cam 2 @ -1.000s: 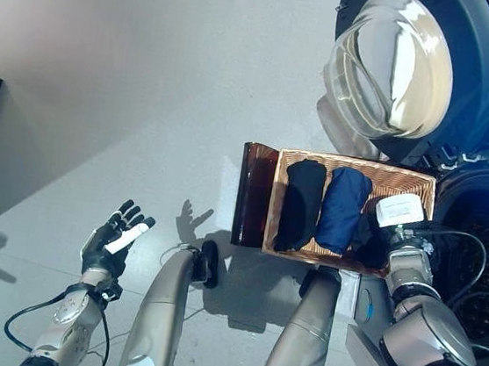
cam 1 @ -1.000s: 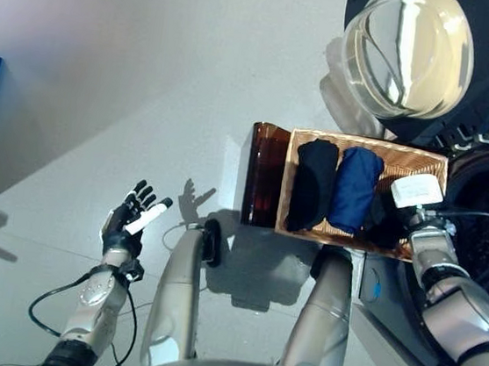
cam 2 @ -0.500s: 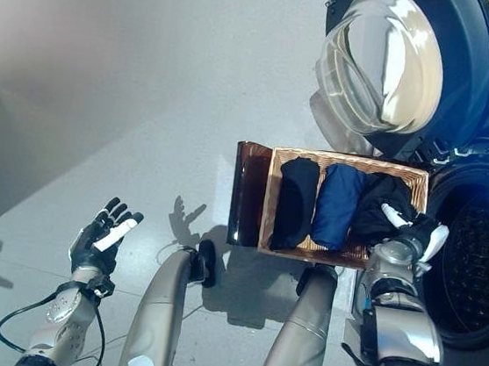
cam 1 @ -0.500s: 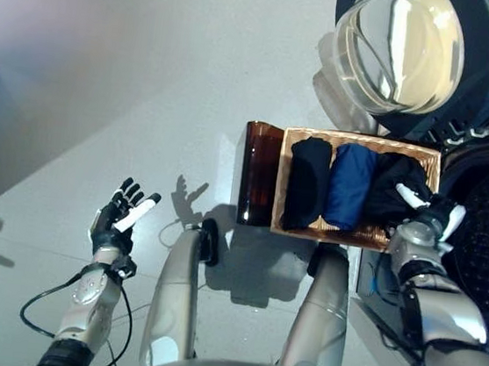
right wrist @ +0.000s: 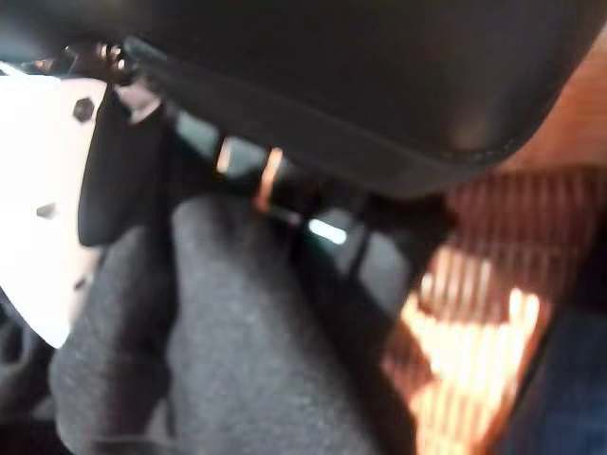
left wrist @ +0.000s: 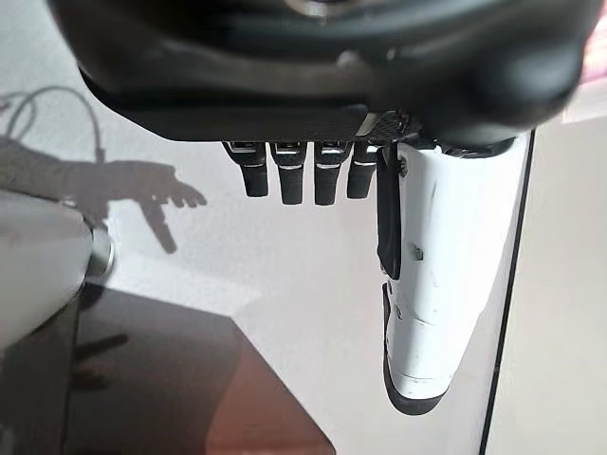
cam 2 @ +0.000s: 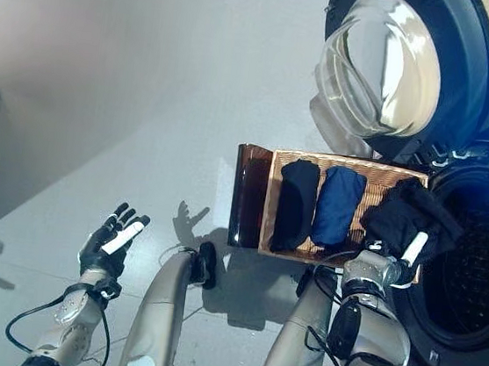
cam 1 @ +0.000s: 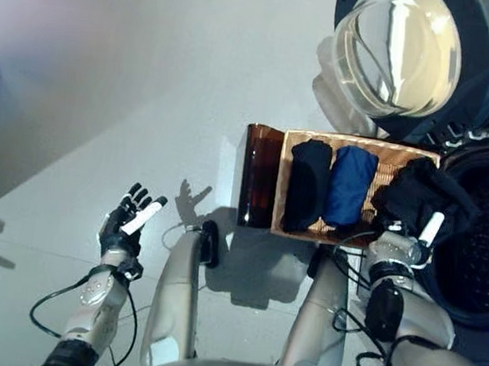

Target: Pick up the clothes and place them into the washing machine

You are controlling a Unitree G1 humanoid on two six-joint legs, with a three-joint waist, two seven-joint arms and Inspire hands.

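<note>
Your right hand (cam 2: 386, 263) is curled round the crumpled black garment (cam 2: 410, 218), dark round drum opening (cam 2: 468, 279) just to its right.

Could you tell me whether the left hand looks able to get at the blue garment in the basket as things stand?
Probably not: the left hand hangs open over bare floor, well apart from the basket holding the blue garment.

Right hand (cam 2: 383, 262) fingers under black garment (cam 2: 410, 218)
</note>
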